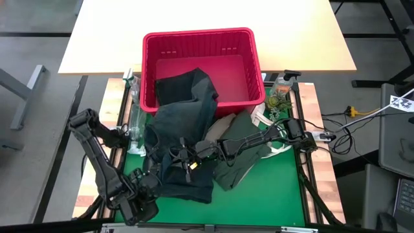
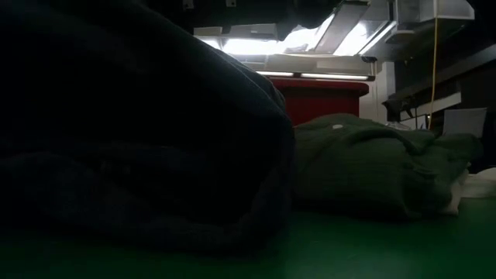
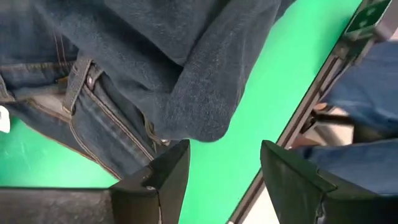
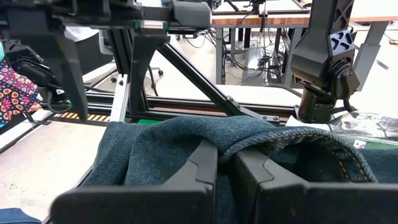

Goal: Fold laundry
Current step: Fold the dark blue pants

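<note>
Jeans [image 1: 181, 129] draped from the red basket [image 1: 202, 45] onto the green desk [image 1: 272, 188], right gripper [image 1: 187, 157] pinching their denim, left gripper [image 1: 152, 188] open at near-left edge, green shirt [image 1: 242, 155] right.

Dark blue denim jeans [image 1: 181, 129] lie crumpled, draped from the basket's front rim toward six o'clock across the green surface [image 1: 272, 188], waistband, belt loop and orange stitching showing. At their three o'clock, touching them, an olive-green buttoned shirt [image 1: 242, 152] lies bunched, a tan top [image 1: 223, 123] peeking between
</note>
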You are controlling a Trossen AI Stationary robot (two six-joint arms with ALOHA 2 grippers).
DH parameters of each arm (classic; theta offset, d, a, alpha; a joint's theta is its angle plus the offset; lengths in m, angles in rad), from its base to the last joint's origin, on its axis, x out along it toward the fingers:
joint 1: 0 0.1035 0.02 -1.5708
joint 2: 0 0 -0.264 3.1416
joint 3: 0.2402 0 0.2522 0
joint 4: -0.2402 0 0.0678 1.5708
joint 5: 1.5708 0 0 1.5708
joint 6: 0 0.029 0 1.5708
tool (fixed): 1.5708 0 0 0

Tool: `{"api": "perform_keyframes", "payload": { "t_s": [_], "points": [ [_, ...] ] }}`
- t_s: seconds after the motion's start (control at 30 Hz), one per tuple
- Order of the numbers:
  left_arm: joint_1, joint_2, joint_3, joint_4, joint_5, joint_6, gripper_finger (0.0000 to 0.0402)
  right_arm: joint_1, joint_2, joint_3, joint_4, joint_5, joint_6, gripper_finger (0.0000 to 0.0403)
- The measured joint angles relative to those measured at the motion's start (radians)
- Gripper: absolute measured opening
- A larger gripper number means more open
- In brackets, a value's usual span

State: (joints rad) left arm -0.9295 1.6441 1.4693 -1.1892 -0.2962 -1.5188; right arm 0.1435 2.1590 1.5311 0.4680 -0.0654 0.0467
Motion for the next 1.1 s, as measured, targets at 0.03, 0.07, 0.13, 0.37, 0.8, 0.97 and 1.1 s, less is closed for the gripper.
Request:
{"api": "perform_keyframes", "payload": {
  "t_s": [0.03, 0.07, 0.13, 0.37, 0.8, 0.97, 1.1],
  "points": [
    [0.000, 0.005, 0.000, 0.000, -0.001, 0.020, 0.0190, 0.000, 0.000, 0.000, 0.000, 0.000, 0.000, 0.0024],
    [0.000, 0.013, 0.000, -0.003, -0.007, 0.040, 0.0190, 0.000, 0.000, 0.000, 0.000, 0.000, 0.000, 0.0024],
    [0.003, 0.030, 0.000, -0.012, -0.016, 0.061, 0.0190, 0.000, 0.000, 0.000, 0.000, 0.000, 0.000, 0.0024],
    [0.010, 0.063, 0.000, -0.055, -0.070, 0.063, 0.0190, 0.000, 0.000, 0.000, 0.000, 0.000, 0.000, 0.0024],
    [0.058, 0.077, 0.000, -0.096, -0.048, 0.056, 0.0134, 0.000, 0.000, 0.000, 0.000, 0.001, 0.000, 0.0024],
    [0.059, 0.077, 0.000, -0.105, -0.018, 0.056, 0.0051, 0.000, 0.000, 0.000, 0.001, 0.003, 0.000, 0.0024],
    [0.052, 0.077, 0.000, -0.104, 0.080, 0.032, 0.0012, 0.002, 0.000, 0.000, 0.000, 0.070, 0.000, 0.0024]
  ]
}}
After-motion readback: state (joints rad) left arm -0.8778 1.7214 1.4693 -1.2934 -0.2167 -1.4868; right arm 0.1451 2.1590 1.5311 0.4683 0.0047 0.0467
